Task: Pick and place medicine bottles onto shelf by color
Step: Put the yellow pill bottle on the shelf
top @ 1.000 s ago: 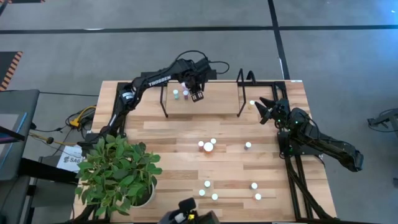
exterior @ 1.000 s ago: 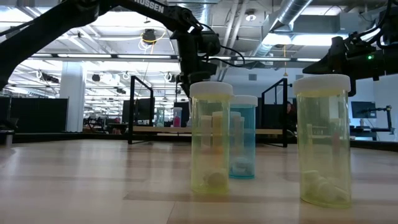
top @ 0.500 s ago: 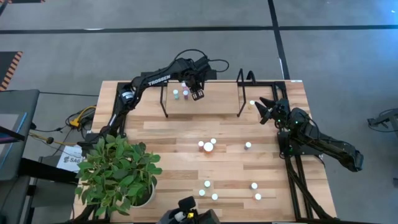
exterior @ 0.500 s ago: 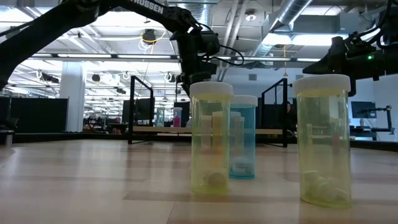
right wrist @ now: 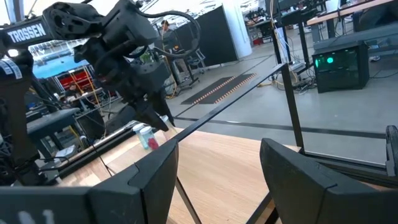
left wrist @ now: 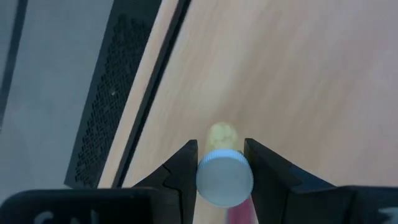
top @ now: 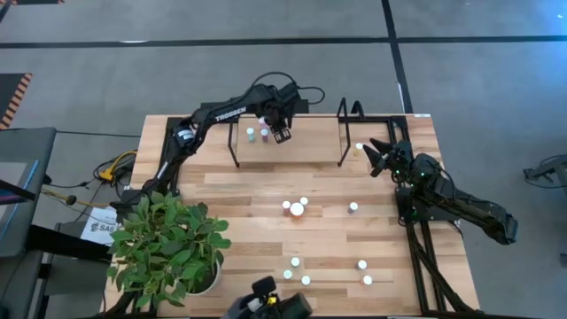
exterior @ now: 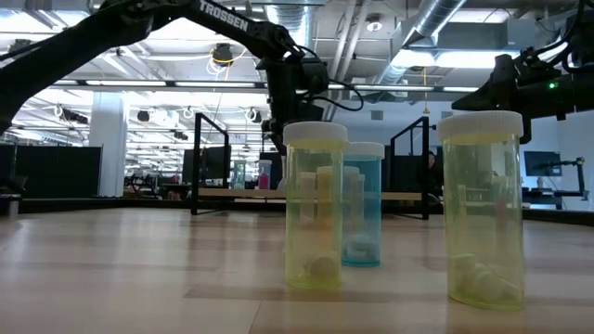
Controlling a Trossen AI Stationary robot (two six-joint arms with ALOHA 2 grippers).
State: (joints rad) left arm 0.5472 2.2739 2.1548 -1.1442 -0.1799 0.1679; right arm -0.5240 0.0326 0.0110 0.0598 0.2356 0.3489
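The right gripper (right wrist: 217, 177) had its two dark fingers (right wrist: 149, 174) spread apart, with nothing between them. Beyond them the wood board (right wrist: 211, 165) of the shelf lay under a thin black bar (right wrist: 230, 102). Farther off, the left arm (right wrist: 118, 37) reached down near two small bottles (right wrist: 147, 135), one teal and one pink.

Our left gripper (top: 282, 136), clamped on a yellow bottle (left wrist: 225, 177), has edged slightly along the shelf (top: 310, 152).
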